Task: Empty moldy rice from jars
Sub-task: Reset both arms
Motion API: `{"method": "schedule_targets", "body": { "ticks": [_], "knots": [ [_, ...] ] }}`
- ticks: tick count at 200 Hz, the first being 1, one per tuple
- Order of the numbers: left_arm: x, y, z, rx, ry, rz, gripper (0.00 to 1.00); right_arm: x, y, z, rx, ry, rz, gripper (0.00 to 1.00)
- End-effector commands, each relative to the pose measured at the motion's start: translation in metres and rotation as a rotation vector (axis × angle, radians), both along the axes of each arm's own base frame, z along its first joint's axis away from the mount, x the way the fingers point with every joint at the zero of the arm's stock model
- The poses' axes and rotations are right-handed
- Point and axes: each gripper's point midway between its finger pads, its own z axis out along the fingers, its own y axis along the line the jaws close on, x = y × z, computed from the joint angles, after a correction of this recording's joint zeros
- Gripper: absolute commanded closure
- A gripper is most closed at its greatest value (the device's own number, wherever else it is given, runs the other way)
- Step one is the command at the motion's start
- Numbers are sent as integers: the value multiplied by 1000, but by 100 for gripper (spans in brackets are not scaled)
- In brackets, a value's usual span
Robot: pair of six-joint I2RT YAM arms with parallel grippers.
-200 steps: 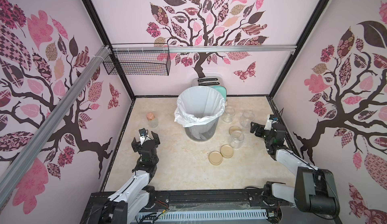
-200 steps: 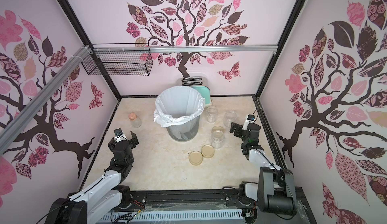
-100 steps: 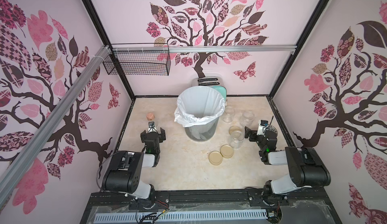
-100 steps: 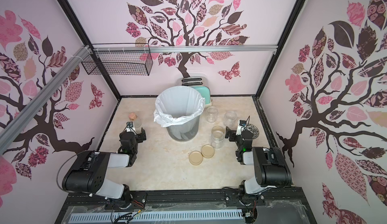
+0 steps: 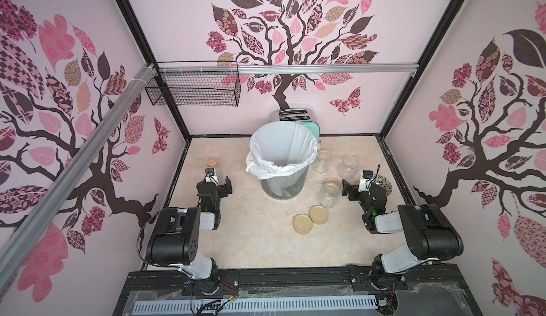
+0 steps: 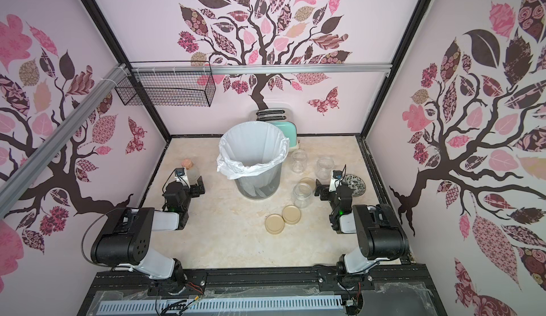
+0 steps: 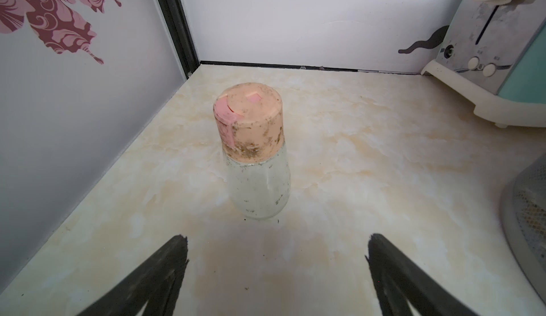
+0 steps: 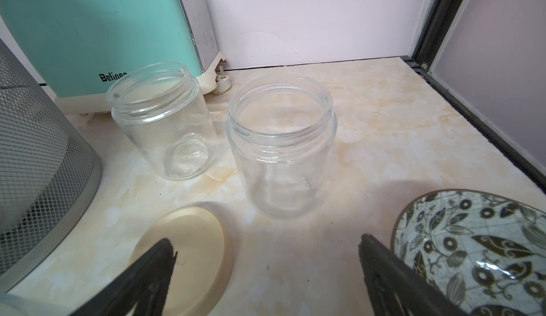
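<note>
Glass jars [image 5: 330, 195], all three lidless and upright, stood on the table [image 5: 251, 240] right of the bin [image 5: 283, 189]; two lids [image 5: 302, 224] lay touching nearby. Left gripper [image 7: 276, 252] faced a flask [image 7: 257, 181], fingers [image 7: 165, 270] apart; right gripper [image 8: 266, 255] faced two jars, fingers [image 8: 384, 270] wide apart, a bowl [image 8: 472, 255] just beside it

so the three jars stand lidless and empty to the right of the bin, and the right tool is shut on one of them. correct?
Not quite. The right tool is open and holds nothing: the right wrist view shows its fingers spread, short of the jars. The rest stands: all three are lidless and empty, to the right of the bin.
</note>
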Motion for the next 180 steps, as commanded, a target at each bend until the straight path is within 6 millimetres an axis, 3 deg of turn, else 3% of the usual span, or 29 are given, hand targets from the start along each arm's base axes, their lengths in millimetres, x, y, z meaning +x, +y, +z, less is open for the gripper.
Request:
{"method": "schedule_targets", "body": {
  "ticks": [1,180],
  "knots": [
    [2,-6,-2,-27,12,-37,2,6,-1,13,-7,-40,-8,1],
    [1,-7,-1,-23,7,-41,2,6,-2,13,-7,-40,-10,0]
  ]
}}
